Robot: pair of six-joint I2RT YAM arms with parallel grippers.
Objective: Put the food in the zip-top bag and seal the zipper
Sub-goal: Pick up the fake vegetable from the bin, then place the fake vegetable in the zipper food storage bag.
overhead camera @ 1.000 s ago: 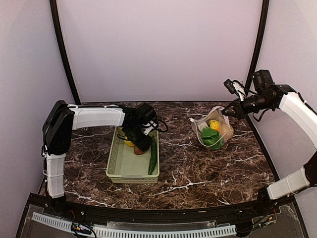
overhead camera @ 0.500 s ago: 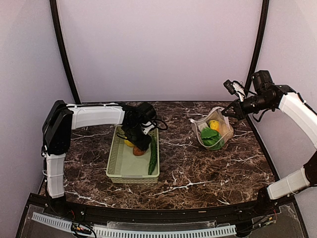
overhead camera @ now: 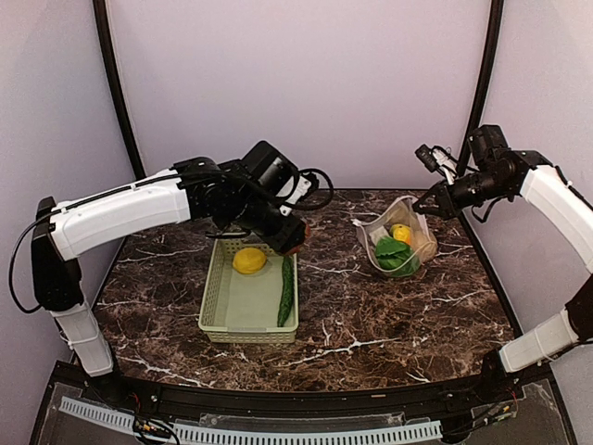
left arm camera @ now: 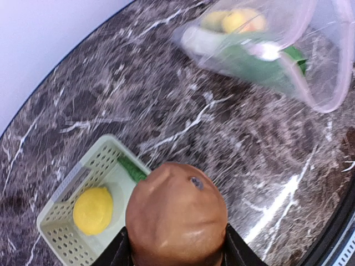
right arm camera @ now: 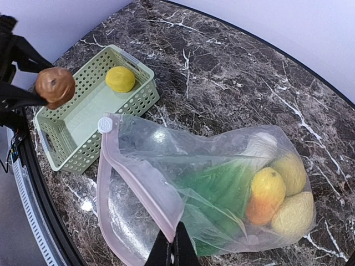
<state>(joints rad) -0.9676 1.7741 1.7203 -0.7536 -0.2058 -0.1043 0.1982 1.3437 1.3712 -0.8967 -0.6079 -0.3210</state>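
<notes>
Right wrist: lemon (right arm camera: 120,78) in basket (right arm camera: 135,105)

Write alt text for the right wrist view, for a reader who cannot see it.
The right end effector pinches the rim of an open clear bag on a marble table, with green leaves and yellow-orange fruit inside. At left, the left end effector holds a brown potato by a green basket containing a lemon.

Your left arm (overhead camera: 130,209) stretched from its base toward 3 o'clock, wrist bent down, left gripper (overhead camera: 289,239) clamped on the brown potato (left arm camera: 176,216). Your right arm (overhead camera: 556,199) stood upright toward 12, forearm pointing to 9 o'clock, right gripper (right arm camera: 176,245) pinched tight on the zip-top bag (right arm camera: 222,177) rim.
</notes>
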